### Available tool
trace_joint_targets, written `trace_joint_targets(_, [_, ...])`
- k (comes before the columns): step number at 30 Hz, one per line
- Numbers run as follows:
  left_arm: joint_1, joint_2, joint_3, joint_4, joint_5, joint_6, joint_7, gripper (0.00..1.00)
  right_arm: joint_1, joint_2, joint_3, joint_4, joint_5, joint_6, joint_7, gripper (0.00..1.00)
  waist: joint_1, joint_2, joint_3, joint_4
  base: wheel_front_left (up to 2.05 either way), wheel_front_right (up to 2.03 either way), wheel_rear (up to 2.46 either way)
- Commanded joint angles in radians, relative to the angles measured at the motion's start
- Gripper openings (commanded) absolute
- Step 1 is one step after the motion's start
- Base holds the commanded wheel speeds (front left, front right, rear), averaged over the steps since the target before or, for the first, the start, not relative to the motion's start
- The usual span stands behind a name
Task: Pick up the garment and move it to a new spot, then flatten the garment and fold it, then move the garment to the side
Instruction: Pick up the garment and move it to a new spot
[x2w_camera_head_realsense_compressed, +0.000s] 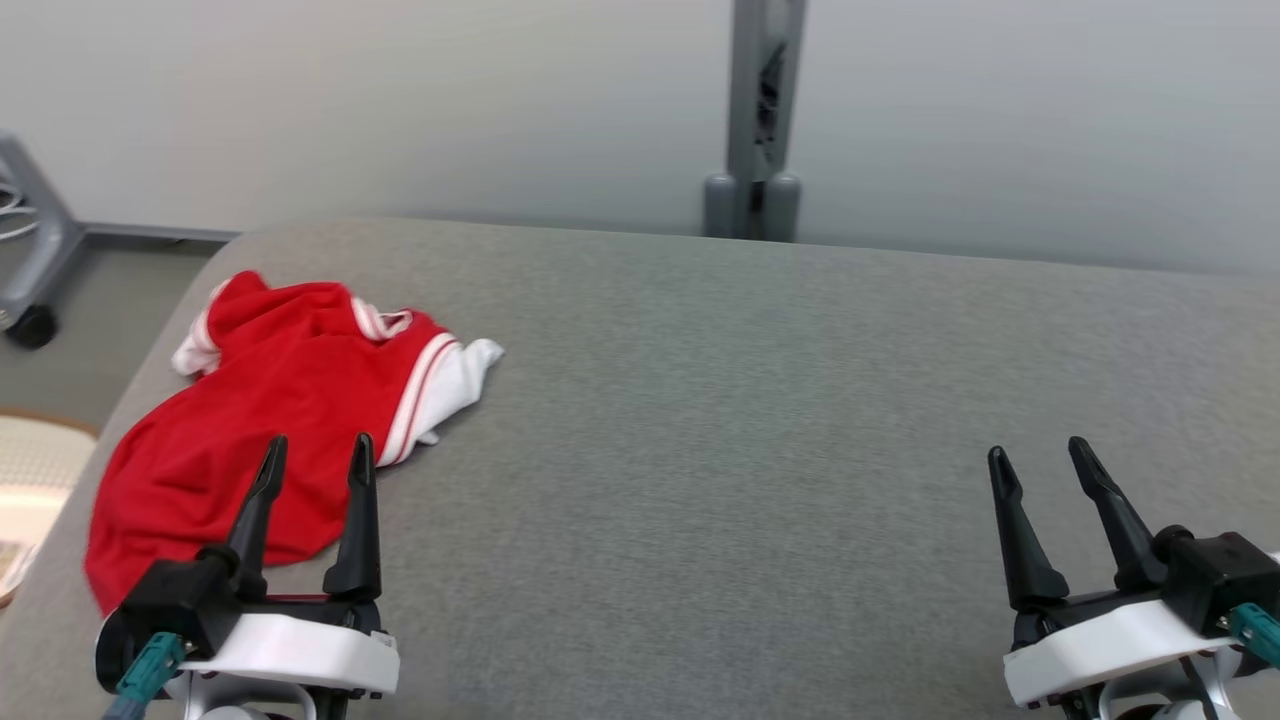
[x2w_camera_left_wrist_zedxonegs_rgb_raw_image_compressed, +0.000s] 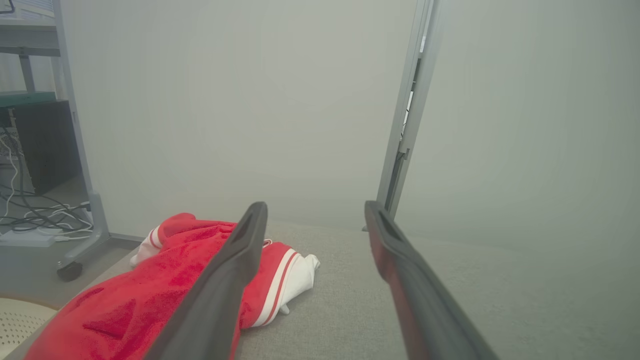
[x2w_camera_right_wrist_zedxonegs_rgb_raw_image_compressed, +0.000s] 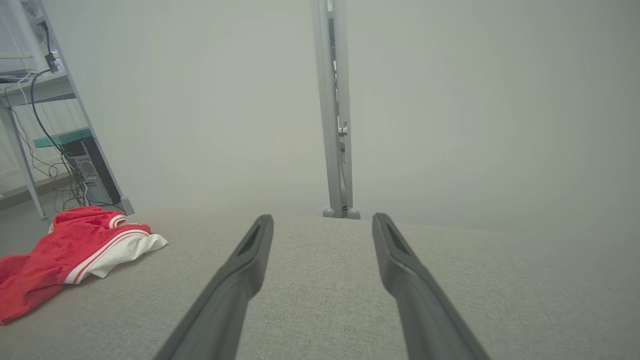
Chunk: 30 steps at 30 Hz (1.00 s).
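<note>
A crumpled red garment (x2w_camera_head_realsense_compressed: 270, 400) with white striped trim lies on the grey padded table (x2w_camera_head_realsense_compressed: 760, 420), at its left side near the left edge. My left gripper (x2w_camera_head_realsense_compressed: 315, 452) hovers open over the garment's near edge, nothing between its fingers. In the left wrist view the garment (x2w_camera_left_wrist_zedxonegs_rgb_raw_image_compressed: 150, 295) lies below and left of the open gripper (x2w_camera_left_wrist_zedxonegs_rgb_raw_image_compressed: 315, 210). My right gripper (x2w_camera_head_realsense_compressed: 1040, 455) stands open over bare table at the near right, far from the cloth. The right wrist view shows the garment (x2w_camera_right_wrist_zedxonegs_rgb_raw_image_compressed: 65, 255) far off to the left of the open gripper (x2w_camera_right_wrist_zedxonegs_rgb_raw_image_compressed: 322, 220).
A grey upright post (x2w_camera_head_realsense_compressed: 760, 120) stands behind the table's far edge against a pale wall. A wheeled metal frame (x2w_camera_head_realsense_compressed: 30, 250) and floor lie left of the table, with a pale perforated object (x2w_camera_head_realsense_compressed: 35, 470) by the left edge. A shelf with cables (x2w_camera_left_wrist_zedxonegs_rgb_raw_image_compressed: 35, 165) stands further left.
</note>
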Motion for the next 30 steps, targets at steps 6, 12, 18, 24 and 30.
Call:
trace_joint_targets(6, [0.008,0.007,0.03,0.001,-0.019,0.004,-0.01,1.0,-0.013,-0.005,0.035,-0.003,0.018,0.0,0.002,1.0,0.0,0.0,0.001,0.138,0.0,0.0,0.0])
trace_joint_targets(12, [0.015,0.001,0.038,-0.005,-0.014,0.008,-0.015,1.0,-0.02,-0.005,0.059,0.001,0.024,0.0,0.001,1.0,0.0,0.0,0.013,0.187,0.0,0.0,0.0])
trace_joint_targets(18, [0.016,-0.002,0.044,-0.006,-0.01,0.007,-0.017,1.0,-0.024,-0.005,0.059,0.006,0.024,0.0,-0.006,1.0,0.0,0.0,0.019,0.203,0.0,0.0,0.0])
trace_joint_targets(24, [0.006,-0.004,0.047,-0.01,-0.005,0.003,-0.018,1.0,-0.031,-0.005,0.061,0.006,0.025,0.0,-0.005,1.0,0.0,0.0,0.026,0.203,0.0,0.0,0.0])
trace_joint_targets(30, [-0.093,-0.003,0.074,-0.052,-0.002,0.017,-0.019,1.0,-0.046,-0.005,0.049,-0.009,0.011,0.0,0.004,1.0,0.0,0.0,0.051,0.202,0.0,0.0,0.0])
